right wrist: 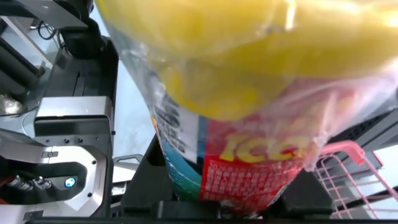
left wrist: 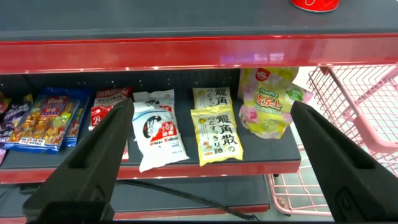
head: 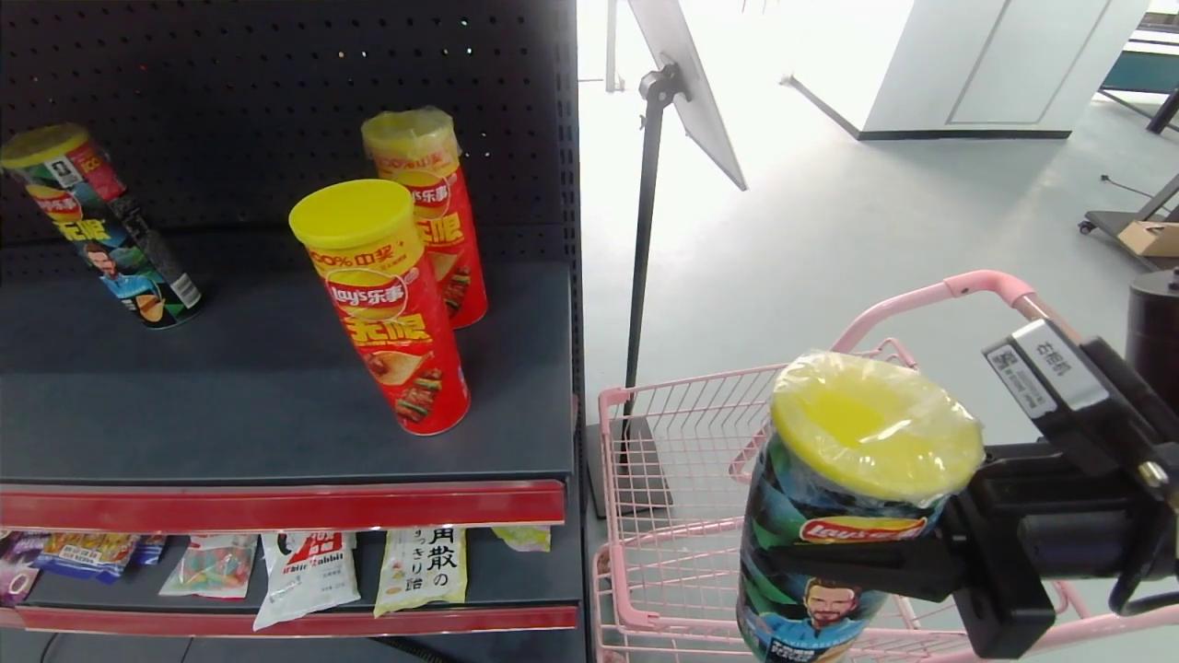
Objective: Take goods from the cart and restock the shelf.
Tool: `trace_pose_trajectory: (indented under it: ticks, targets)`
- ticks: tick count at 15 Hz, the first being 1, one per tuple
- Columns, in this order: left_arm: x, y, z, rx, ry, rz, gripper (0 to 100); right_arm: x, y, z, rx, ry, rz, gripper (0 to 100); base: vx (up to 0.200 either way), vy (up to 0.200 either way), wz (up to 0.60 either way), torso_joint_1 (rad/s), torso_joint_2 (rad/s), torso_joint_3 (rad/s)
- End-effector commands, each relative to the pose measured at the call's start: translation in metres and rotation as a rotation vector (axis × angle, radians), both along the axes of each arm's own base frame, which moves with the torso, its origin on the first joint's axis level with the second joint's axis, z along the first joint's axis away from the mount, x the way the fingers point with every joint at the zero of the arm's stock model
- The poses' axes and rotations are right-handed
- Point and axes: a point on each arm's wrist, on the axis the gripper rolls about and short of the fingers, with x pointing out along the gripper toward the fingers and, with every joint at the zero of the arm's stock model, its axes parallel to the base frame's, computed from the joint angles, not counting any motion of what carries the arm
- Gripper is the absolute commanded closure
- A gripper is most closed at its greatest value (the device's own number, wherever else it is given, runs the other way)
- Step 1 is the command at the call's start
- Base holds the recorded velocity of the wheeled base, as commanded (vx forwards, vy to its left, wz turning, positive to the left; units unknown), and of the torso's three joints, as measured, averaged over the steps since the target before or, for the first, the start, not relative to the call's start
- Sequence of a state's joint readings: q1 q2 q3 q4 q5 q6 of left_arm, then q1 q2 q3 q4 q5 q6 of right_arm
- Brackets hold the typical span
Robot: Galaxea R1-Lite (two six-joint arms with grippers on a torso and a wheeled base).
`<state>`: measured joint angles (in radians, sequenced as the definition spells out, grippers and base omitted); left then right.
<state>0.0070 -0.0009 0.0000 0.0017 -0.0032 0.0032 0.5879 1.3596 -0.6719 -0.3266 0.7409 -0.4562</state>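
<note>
The chips can [head: 829, 511] is a tall tube with a yellow lid, and a thin clear film is wrapped over the lid and wrinkles at its edge. Its body is dark blue and green, with a red and yellow logo near the top and a drawn man lower down. In the right wrist view the can [right wrist: 236, 155] also shows a red panel with small print and a white label strip.

The right gripper [head: 866, 557] holds this can with its black fingers pressed around the upper body, just under the lid. The can is upright above the pink cart [head: 682, 433], to the right of the shelf [head: 230, 396].

On the upper shelf board stand two red cans with yellow lids, one in front [head: 387, 304] and one behind [head: 428, 212] near the pegboard wall. A dark can [head: 101, 226] of the same kind as the held one stands at the far left.

The left gripper [left wrist: 211, 106] is wide open and holds nothing. It is in front of the lower shelf level, where snack bags [left wrist: 214, 134] lie in a row.
</note>
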Motion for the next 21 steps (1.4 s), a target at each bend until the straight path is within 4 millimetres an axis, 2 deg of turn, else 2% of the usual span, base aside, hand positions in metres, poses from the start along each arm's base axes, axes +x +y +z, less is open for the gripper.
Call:
trace_pose_trajectory:
  ticks: [1,3,11,18,21]
  targets:
    - [0.0,0.0,0.0,0.0,0.001,-0.001,0,-0.002,-0.004,-0.003,-0.004,0.007,-0.006,100,0.0,0.0,0.0,0.0,0.0,0.0]
    - [0.0,0.0,0.0,0.0,0.001,0.001,0,-0.005,-0.005,-0.007,-0.01,0.011,-0.005,100,0.0,0.0,0.0,0.0,0.0,0.0]
    - [0.0,0.0,0.0,0.001,0.001,-0.001,0,-0.009,-0.005,0.005,0.014,-0.003,-0.021,100,0.0,0.0,0.0,0.0,0.0,0.0]
    - [0.0,0.0,0.0,0.0,0.001,-0.001,0,-0.024,0.019,-0.002,-0.02,0.013,0.05,100,0.0,0.0,0.0,0.0,0.0,0.0]
    - [0.0,0.0,0.0,0.004,0.001,0.001,0,-0.02,0.024,-0.005,-0.037,0.022,0.037,100,0.0,0.0,0.0,0.0,0.0,0.0]
